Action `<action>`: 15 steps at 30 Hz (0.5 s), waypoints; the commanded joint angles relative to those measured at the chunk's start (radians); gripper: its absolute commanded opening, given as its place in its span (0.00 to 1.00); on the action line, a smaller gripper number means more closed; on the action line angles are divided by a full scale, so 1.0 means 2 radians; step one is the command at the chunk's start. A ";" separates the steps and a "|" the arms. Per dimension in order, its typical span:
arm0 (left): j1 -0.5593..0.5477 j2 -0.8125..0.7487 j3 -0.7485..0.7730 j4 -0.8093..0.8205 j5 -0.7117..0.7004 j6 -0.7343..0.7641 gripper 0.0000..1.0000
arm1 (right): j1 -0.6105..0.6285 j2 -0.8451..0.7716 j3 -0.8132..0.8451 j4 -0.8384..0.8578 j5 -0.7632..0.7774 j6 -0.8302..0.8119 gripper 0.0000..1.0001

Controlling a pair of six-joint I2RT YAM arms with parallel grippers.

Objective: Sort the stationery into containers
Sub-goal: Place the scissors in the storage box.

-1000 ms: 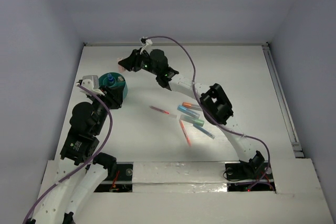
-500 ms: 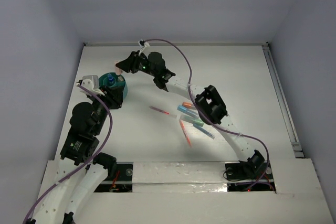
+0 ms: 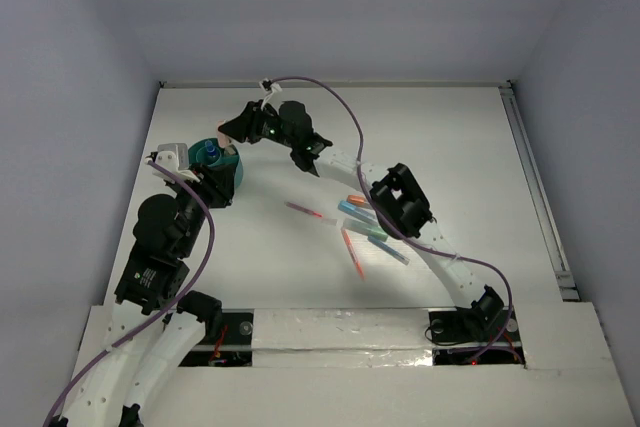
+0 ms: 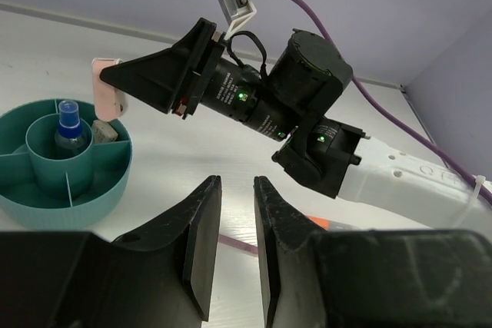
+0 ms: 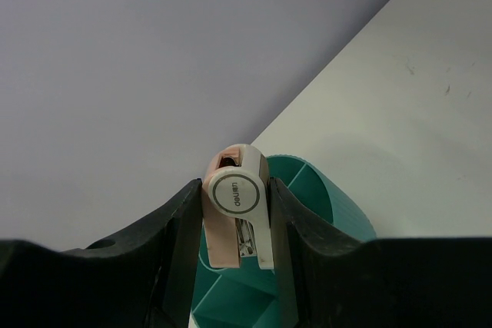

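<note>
The round teal pot (image 3: 226, 173) stands at the far left, divided into compartments. A clear blue-capped bottle (image 4: 68, 125) stands in its centre, and a small grey thing (image 4: 104, 130) lies in an outer compartment. My right gripper (image 3: 232, 128) is shut on a small pink and white stapler (image 5: 238, 213) and holds it just above the pot's (image 5: 327, 199) far rim. My left gripper (image 4: 234, 190) is open and empty, low beside the pot (image 4: 69, 186). Several pens and markers (image 3: 365, 219) lie mid-table, a pink pen (image 3: 303, 210) nearest the pot.
An orange pen (image 3: 352, 253) lies apart, nearer the front. The right arm (image 3: 400, 202) stretches over the pen cluster. A wall borders the table's far edge, and a rail (image 3: 535, 187) runs along the right side.
My right gripper has moved left with the stapler, from beside the pot's far right to above its rim. The left arm has not moved.
</note>
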 commanded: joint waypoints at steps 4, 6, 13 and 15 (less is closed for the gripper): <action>0.002 0.000 -0.005 0.023 0.004 0.000 0.21 | 0.012 0.008 0.003 0.008 -0.004 -0.009 0.28; 0.002 0.000 -0.004 0.023 0.004 -0.001 0.21 | 0.012 0.008 0.001 0.005 -0.003 -0.010 0.28; 0.002 0.000 -0.004 0.024 0.005 -0.002 0.21 | 0.012 0.002 -0.020 0.007 0.010 -0.011 0.33; 0.002 0.000 -0.004 0.024 0.005 -0.001 0.21 | 0.012 0.003 -0.020 0.002 0.012 -0.011 0.35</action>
